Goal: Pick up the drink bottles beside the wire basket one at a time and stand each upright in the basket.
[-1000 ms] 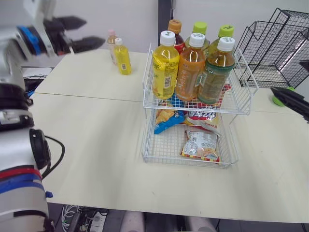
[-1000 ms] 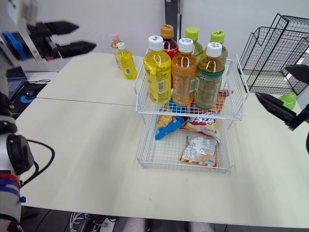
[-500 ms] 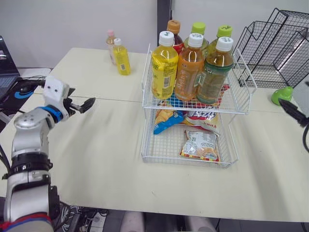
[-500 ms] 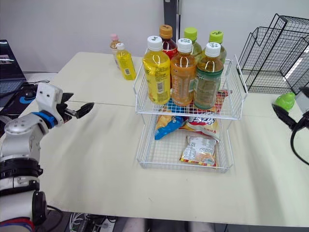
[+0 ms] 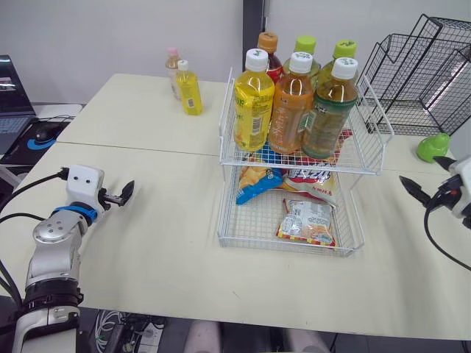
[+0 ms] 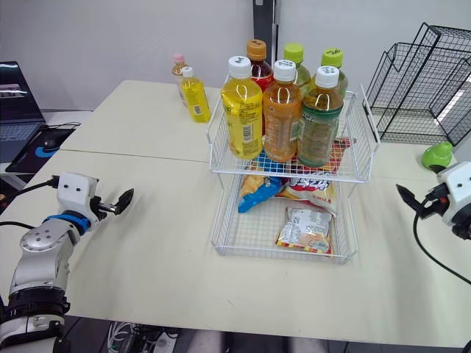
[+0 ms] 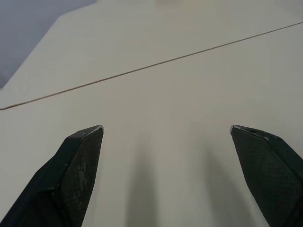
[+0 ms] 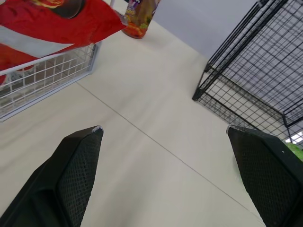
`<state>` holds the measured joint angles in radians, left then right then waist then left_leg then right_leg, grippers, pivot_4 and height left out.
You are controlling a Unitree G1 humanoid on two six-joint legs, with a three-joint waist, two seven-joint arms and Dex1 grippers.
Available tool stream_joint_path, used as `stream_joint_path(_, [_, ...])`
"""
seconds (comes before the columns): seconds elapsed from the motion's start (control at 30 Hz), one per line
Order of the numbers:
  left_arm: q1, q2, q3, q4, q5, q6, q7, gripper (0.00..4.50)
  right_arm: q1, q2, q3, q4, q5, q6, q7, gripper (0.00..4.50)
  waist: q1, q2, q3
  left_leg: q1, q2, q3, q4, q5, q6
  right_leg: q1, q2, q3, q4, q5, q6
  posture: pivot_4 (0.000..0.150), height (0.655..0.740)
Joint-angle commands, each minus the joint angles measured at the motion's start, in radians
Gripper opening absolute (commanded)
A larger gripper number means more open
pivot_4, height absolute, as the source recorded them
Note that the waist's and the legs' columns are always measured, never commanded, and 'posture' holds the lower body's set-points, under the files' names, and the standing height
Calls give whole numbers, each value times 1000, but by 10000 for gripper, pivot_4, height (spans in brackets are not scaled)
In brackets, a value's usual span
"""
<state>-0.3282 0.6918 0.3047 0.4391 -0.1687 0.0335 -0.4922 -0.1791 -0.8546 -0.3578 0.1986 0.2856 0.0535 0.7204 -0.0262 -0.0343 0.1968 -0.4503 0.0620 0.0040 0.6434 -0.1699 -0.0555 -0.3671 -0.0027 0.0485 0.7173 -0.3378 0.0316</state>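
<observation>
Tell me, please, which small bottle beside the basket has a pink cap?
The pale bottle at the rear, partly hidden behind the yellow bottle, whose cap is white.

Black wire rack (image 5: 423, 110) far right — beside it a green object (image 5: 432, 145), maybe a toy; laptop (image 5: 11, 84) far left.

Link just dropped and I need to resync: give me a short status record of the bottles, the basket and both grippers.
basket: white wire, two tiers, mid-table
upper tier: six bottles, all upright
lower tier: snack packets
bottles outside: small yellow bottle and pink-capped bottle, both upright on the table, left of the basket toward the far edge
left gripper: open, empty, low over the table, well short of those two bottles
right gripper: open, empty, right of the basket
</observation>
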Motion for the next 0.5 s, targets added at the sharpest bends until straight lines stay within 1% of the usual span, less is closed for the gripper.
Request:
stream_joint_path(0.03, [-2, 13, 20, -38, -6, -9, 5, 44567, -13, -7, -14, -11, -10, -16, -4, 45000, -1, 1, 0, 0, 0, 0, 0, 0, 0, 0, 0, 0, 0, 0, 0, 1500, 7347])
stream_joint_path(0.43, [-41, 14, -2, -24, 0, 3, -2, 44567, 31, 17, -23, -51, -2, 14, -12, 45000, -2, 1, 0, 0, 0, 0, 0, 0, 0, 0, 1, 0, 0, 0, 0, 1500, 7347])
stream_joint_path(0.5, [-49, 14, 3, -26, -25, 20, -35, 44567, 41, 26, -25, -64, -1, 20, -18, 45000, -2, 1, 0, 0, 0, 0, 0, 0, 0, 0, 1, 0, 0, 0, 0, 1500, 7347])
